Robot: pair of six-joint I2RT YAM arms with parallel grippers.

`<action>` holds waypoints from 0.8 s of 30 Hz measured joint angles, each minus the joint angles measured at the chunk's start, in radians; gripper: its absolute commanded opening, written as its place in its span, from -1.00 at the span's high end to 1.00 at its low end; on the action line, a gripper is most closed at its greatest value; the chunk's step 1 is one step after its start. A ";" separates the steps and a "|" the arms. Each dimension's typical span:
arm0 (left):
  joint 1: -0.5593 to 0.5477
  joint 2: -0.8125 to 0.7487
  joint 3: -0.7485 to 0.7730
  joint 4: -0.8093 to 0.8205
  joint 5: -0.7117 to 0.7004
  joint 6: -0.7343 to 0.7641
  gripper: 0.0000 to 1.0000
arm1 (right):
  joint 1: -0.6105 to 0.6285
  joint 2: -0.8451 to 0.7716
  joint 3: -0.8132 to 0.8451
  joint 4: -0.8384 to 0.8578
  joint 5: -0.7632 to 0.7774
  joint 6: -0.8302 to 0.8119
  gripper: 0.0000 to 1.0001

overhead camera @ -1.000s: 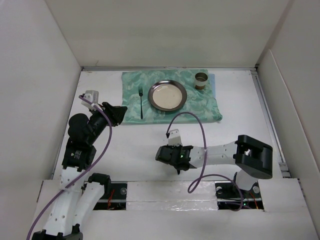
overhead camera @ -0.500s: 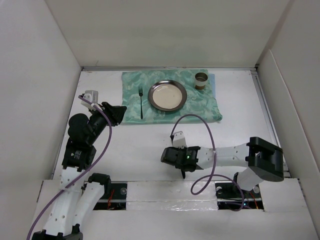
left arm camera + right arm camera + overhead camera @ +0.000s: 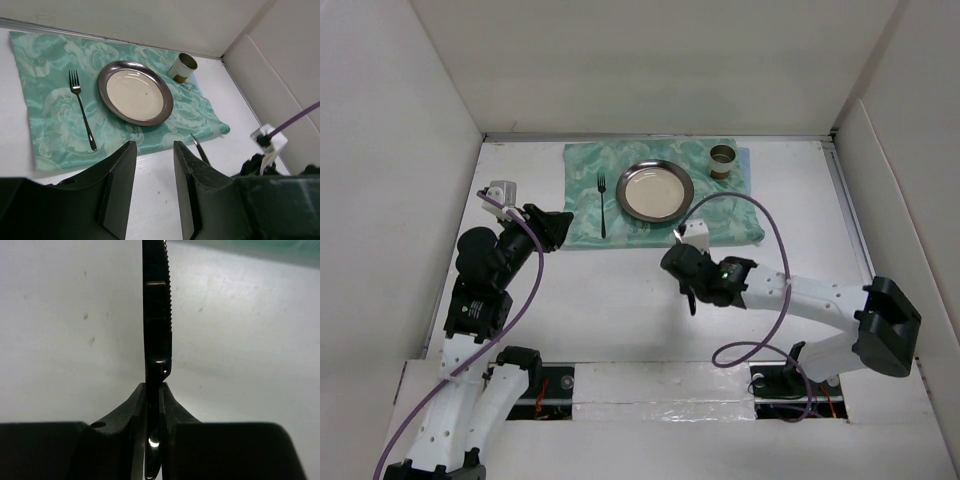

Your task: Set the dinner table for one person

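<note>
Right at the wrist, the right gripper (image 3: 153,390) has its two fingers pinched hard on the handle of a knife (image 3: 157,315). The blade runs straight out ahead of the fingers, turned on edge, with its serrated side to the right in the wrist view. Bare white surface lies under the blade, and whether the knife touches it cannot be told. In the left wrist view the knife tip (image 3: 194,138) stands just short of the near edge of the green cloth (image 3: 45,115), to the right of the plate (image 3: 135,92).

The left gripper (image 3: 150,175) stands parted with nothing between its fingers, high over the table just off the cloth's near left corner.

On the cloth the fork (image 3: 602,205) lies left of the plate, apart from it, tines toward the far wall. The cup (image 3: 723,160) stands upright at the far right corner. A strip of cloth to the right of the plate is uncovered.

The dinner table (image 3: 600,300) spreads under all of this, with open white surface between the cloth's near edge and the arm bases. White wall panels (image 3: 380,150) close it in on the left, far and right sides, and the cloth sits close to the far one.
</note>
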 measured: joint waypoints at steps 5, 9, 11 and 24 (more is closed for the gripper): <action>0.000 0.000 0.000 0.000 0.000 0.000 0.35 | -0.184 -0.005 0.067 0.068 -0.023 -0.127 1.00; 0.000 0.001 0.000 0.000 0.000 0.000 0.35 | -0.337 0.051 0.134 0.123 -0.074 -0.227 1.00; 0.000 0.002 0.000 0.000 0.000 0.000 0.35 | -0.409 0.105 0.189 0.143 -0.105 -0.272 1.00; 0.000 0.020 0.000 0.000 0.007 0.000 0.35 | -0.643 0.509 0.509 0.225 -0.279 -0.462 1.00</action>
